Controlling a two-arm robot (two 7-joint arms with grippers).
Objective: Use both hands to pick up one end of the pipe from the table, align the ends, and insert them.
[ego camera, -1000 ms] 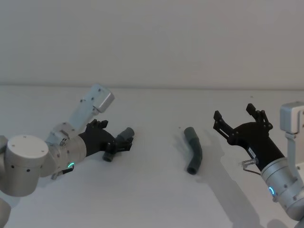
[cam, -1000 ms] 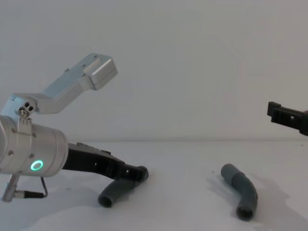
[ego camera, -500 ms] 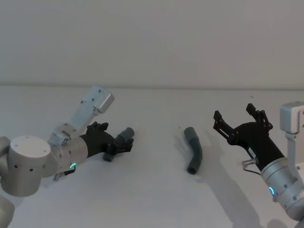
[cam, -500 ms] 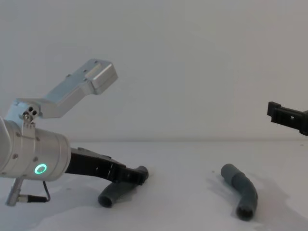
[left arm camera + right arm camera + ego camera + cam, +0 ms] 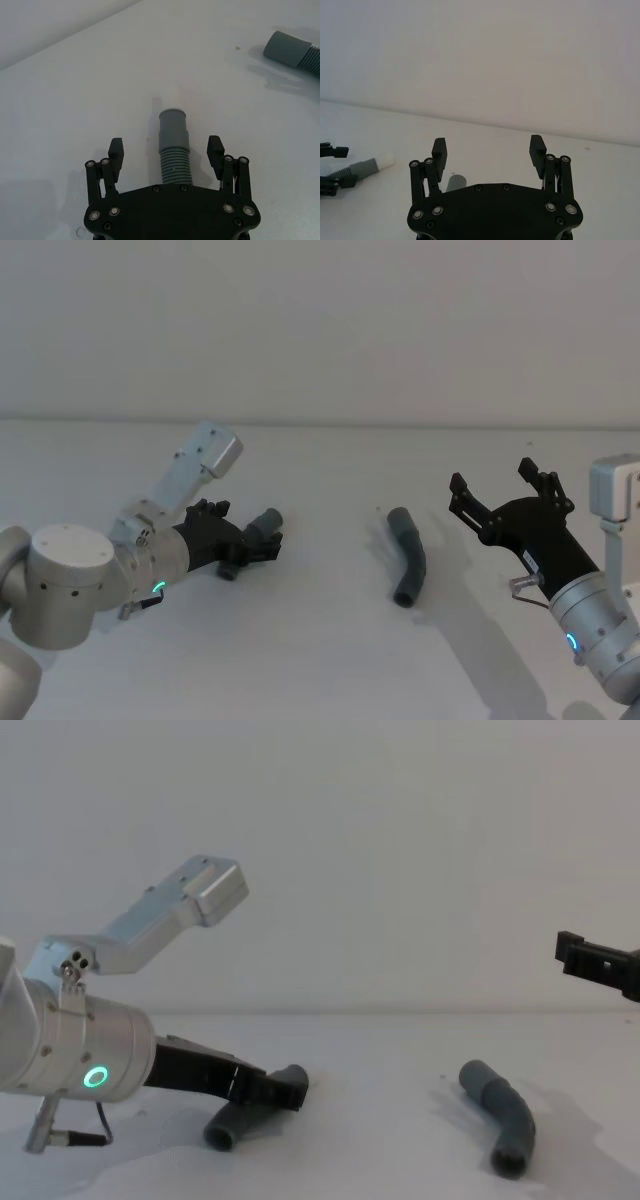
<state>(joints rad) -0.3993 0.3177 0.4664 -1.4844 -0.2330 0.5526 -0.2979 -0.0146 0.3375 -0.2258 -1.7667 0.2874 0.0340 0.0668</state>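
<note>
Left gripper (image 5: 165, 146) spread wide astride the spigot piece (image 5: 174, 161) on the table (image 5: 320, 660); right gripper (image 5: 492, 480) wide, empty, socket piece (image 5: 408, 558) well off its left; judged light, bendy: grip ribs just behind each stiff end.

Flat on table (image 5: 320, 670): bent ribbed dk-grey white-tipped hose pc (image 5: 263, 523) left, similar cuffed hose pc (image 5: 408, 558) centre-right.

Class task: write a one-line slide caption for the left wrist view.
Open left gripper straddling one ribbed hose piece on the table, the other piece lying farther off.
</note>
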